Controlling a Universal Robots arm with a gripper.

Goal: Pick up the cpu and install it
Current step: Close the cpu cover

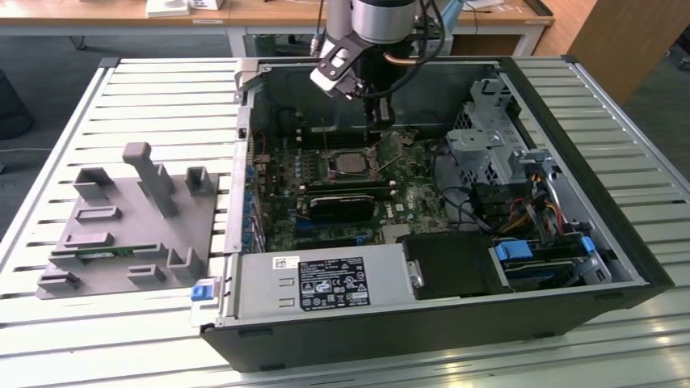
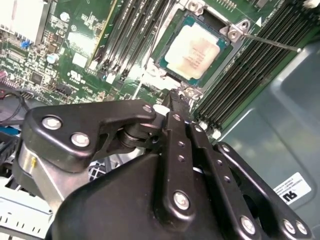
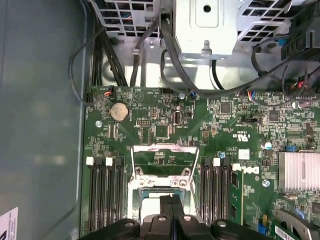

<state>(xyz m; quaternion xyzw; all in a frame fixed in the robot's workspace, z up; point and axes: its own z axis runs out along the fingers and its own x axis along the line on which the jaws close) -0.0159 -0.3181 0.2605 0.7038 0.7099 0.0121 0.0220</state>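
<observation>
Second wrist view: small square silver-topped cpu [image 2: 197, 52] seated in green motherboard [image 2: 75, 40] socket. Black claw [image 2: 175, 100] just beside it, fingers together, empty; placement judged done, latching outstanding.

Light: bright and even across the slatted tabletop [image 1: 161, 97], exterior view.
Shadow: computer case [image 1: 431, 339] interior dim, upper middle.
Glare: cpu [image 2: 194, 52] top washed pale, second wrist view.

A: Where's the cpu [image 2: 196, 51]?
B: In its socket, mid-motherboard [image 1: 421, 202], memory slots [image 3: 105, 195] on both sides; the gripper [image 1: 377, 131] hangs just above it.
A: And the case [image 1: 636, 267]?
B: On the slatted table [image 1: 161, 89], the holder rack [image 1: 119, 234] beside it at the exterior view's left, perhaps touching.
</observation>
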